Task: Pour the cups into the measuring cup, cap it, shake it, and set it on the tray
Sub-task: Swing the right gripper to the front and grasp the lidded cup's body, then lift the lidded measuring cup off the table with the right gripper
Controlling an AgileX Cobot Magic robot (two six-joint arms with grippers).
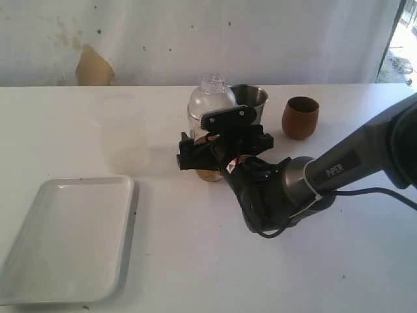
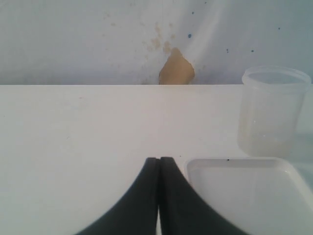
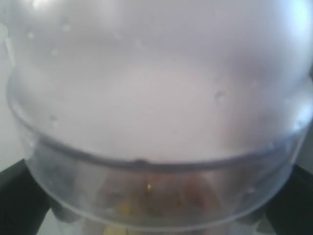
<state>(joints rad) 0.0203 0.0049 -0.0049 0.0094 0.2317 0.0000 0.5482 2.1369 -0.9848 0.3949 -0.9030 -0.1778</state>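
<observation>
Your right gripper [image 1: 210, 138] has its fingers [image 3: 17, 196] spread wide, one each side of the measuring cup [image 1: 199, 124]. You can't tell if the pads actually press the clear wall or just flank it. The cup stands on the table between those fingers with the dome lid [image 3: 156, 88] on top and brownish stuff in the bottom. The steel tumbler [image 1: 251, 96] sits just past the fingertips, right behind the measuring cup. The wooden cup [image 1: 300, 117] is off to the side, apart from the fingers. Your left gripper [image 2: 159, 161] is clenched tight on nothing, tips together. The tray [image 2: 234, 196] lies just beside the left fingers, with a cloudy plastic tub [image 2: 271, 112] beyond it
</observation>
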